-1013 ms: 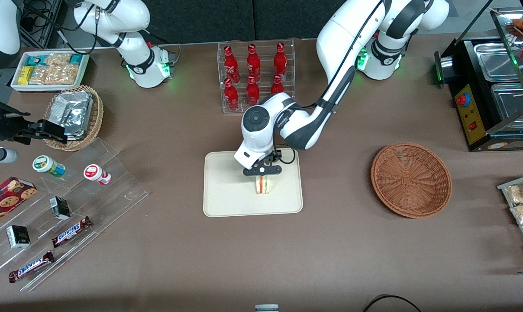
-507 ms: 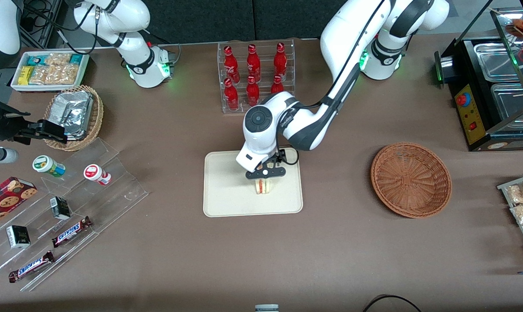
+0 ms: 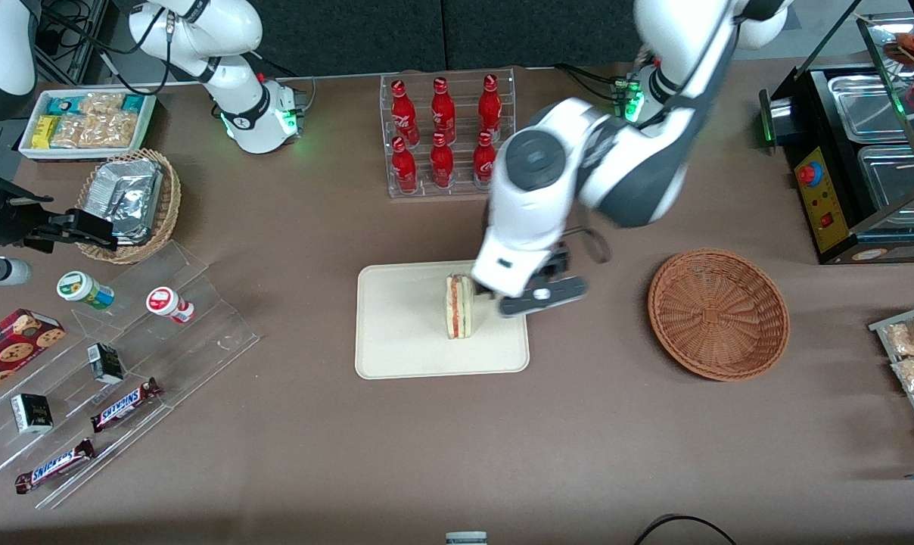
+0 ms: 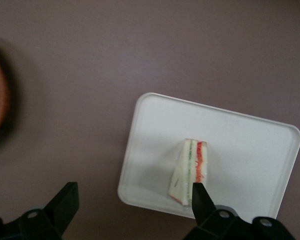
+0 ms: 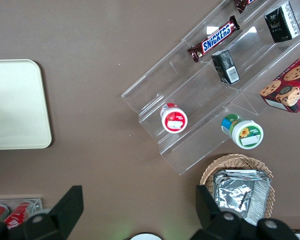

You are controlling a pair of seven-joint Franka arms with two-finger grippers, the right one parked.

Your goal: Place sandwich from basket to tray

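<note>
The sandwich (image 3: 459, 306) stands on edge on the tray (image 3: 404, 333), free of the raised end effector (image 3: 542, 297), whose fingers are spread apart above the tray's edge nearest the basket (image 3: 718, 313).

Sandwich (image 3: 459, 306) stood on tray (image 3: 396, 341), frame centre; gripper (image 3: 542, 297) hung spread above the tray's edge; basket (image 3: 718, 313) sat centre-right.

Brown-covered table (image 3: 336, 469) under even light, dark wall panels (image 3: 442, 34) at its back edge.
</note>
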